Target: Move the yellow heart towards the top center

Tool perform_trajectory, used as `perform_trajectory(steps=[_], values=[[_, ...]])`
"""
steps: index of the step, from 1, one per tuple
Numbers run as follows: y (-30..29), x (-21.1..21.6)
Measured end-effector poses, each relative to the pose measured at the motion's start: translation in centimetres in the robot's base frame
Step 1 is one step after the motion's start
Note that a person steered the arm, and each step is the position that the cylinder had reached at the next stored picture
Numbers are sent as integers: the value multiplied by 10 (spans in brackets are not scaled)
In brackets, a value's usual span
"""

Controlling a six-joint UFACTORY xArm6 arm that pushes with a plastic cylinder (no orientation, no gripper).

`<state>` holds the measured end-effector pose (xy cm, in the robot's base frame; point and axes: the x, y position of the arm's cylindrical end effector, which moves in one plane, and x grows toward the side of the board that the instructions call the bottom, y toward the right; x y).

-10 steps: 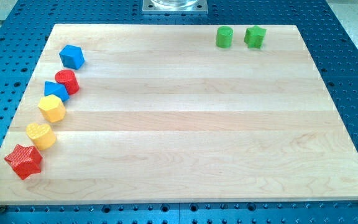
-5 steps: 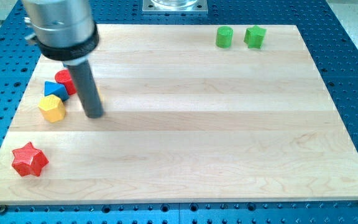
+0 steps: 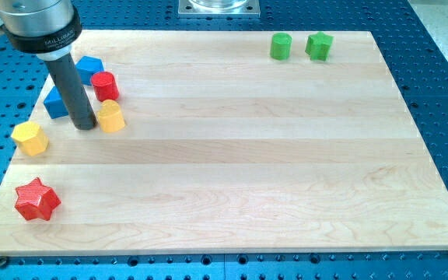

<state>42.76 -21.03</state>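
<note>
The yellow heart (image 3: 111,117) lies on the wooden board (image 3: 232,155) at the view's upper left. My tip (image 3: 85,126) rests on the board just left of the heart, touching or nearly touching it. The rod rises up and to the left from there. A red cylinder (image 3: 104,85) sits just above the heart.
A blue block (image 3: 90,67) and another blue block (image 3: 54,102) flank the rod. A yellow hexagon (image 3: 30,138) sits near the left edge. A red star (image 3: 36,199) lies at the lower left. A green cylinder (image 3: 281,46) and a green block (image 3: 319,45) sit at the top right.
The rod has moved left and slightly up. The yellow heart now shows to its right. The red cylinder, blue blocks and yellow hexagon have shifted.
</note>
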Motion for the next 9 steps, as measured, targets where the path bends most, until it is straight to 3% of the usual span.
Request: perform_trajectory(steps=[1, 3, 5, 7, 8, 9], values=[[1, 43], [121, -123], [62, -65], [111, -140], [73, -102], [62, -150]])
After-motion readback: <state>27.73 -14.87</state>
